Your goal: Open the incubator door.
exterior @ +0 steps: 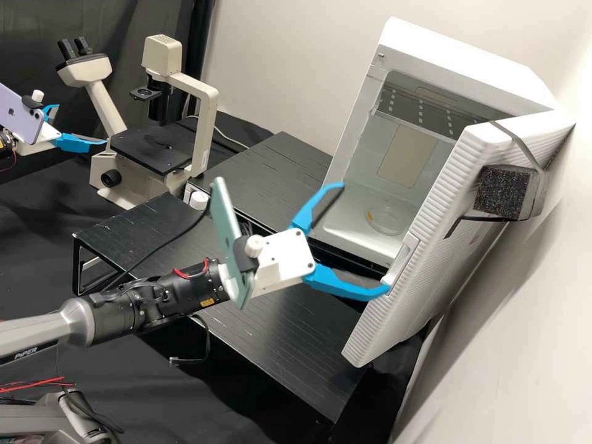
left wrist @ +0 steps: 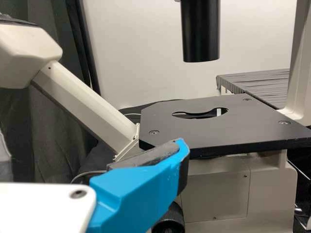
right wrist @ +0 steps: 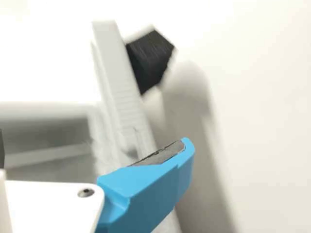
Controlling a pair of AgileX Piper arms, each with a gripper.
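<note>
The white incubator (exterior: 354,145) stands at the right with its interior showing, its ridged door (exterior: 425,228) swung outward. My right gripper (exterior: 361,237) is open in front of it. One blue fingertip is at the door's edge beside the handle recess (exterior: 404,262); the other is by the chamber opening. In the right wrist view the right gripper (right wrist: 93,145) has a finger overlapping the blurred door edge (right wrist: 121,97). Over by the microscope, my left gripper (exterior: 80,126) is open and holds nothing; the left wrist view shows a finger of the left gripper (left wrist: 138,189) beside the microscope stage (left wrist: 209,128).
A cream microscope (exterior: 203,123) stands at the back left. Black slatted platforms (exterior: 277,333) lie under the right arm and in front of the incubator. A round clear dish (exterior: 385,219) is inside the chamber. Black foam (exterior: 501,190) is strapped to the door, near the wall.
</note>
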